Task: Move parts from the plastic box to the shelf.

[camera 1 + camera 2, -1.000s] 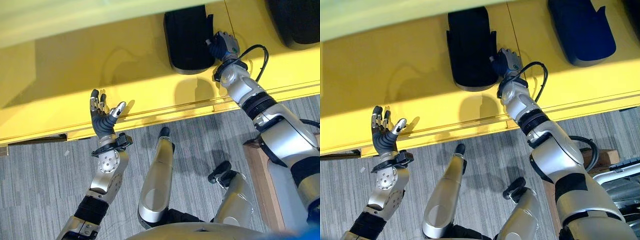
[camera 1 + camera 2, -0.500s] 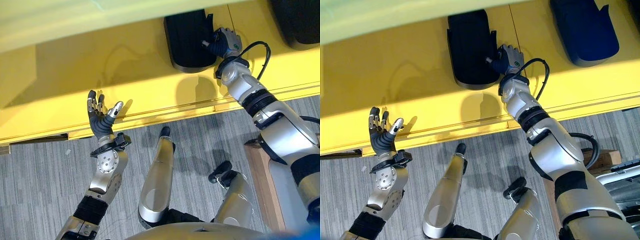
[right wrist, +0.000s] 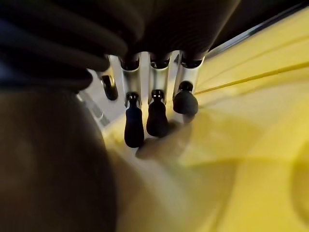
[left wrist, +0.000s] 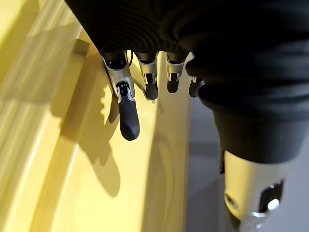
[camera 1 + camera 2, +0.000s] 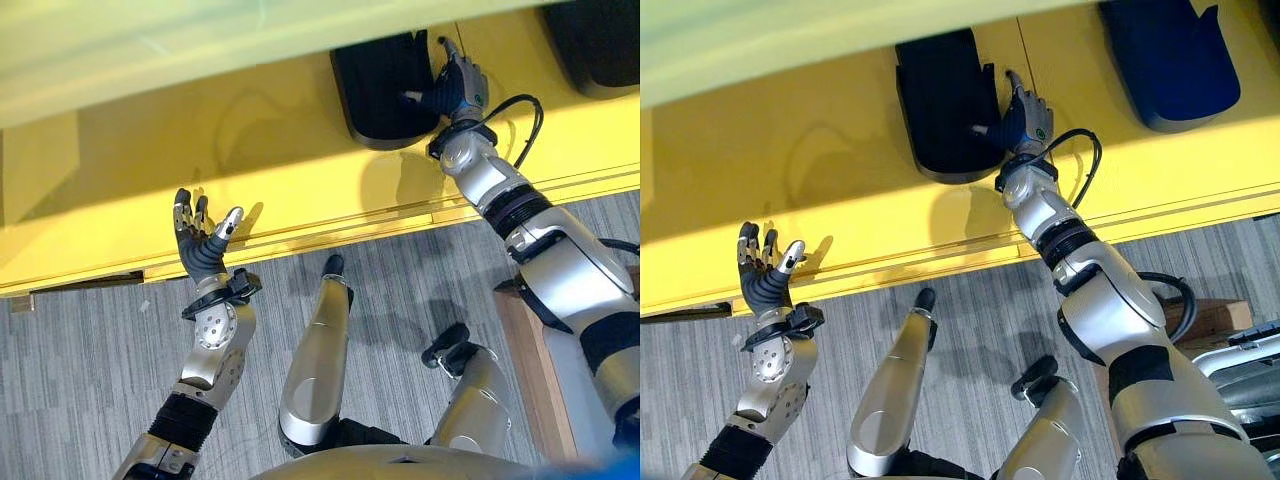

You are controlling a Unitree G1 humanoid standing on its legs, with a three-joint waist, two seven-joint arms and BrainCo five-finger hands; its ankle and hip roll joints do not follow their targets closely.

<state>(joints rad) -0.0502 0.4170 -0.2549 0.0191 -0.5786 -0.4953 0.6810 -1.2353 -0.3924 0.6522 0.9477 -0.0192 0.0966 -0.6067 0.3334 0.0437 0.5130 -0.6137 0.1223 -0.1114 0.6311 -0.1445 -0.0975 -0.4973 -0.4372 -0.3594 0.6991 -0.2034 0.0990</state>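
Note:
A black moulded part (image 5: pixel 385 85) lies flat on the yellow shelf (image 5: pixel 200 150). My right hand (image 5: pixel 455 90) is at the part's right edge, open with its fingers straight; the thumb points at the part's side. In the right wrist view its fingers (image 3: pixel 155 113) hang straight over the yellow surface with nothing in them. My left hand (image 5: pixel 200 245) is held up, palm open and holding nothing, just in front of the shelf's front lip. Its fingers (image 4: pixel 128 116) hover over that lip. A second, dark blue part (image 5: pixel 1165 60) lies farther right on the shelf.
A paler upper shelf board (image 5: pixel 150 40) overhangs the back of the shelf. Grey striped carpet (image 5: pixel 80 350) lies below the shelf's front edge. A wooden block (image 5: pixel 1200 320) and a metal frame (image 5: pixel 1250 350) stand at the lower right.
My right hand's fingers, curled at the black part's edge before, have straightened and lifted off it. The part stays on the shelf. My left hand has barely moved.

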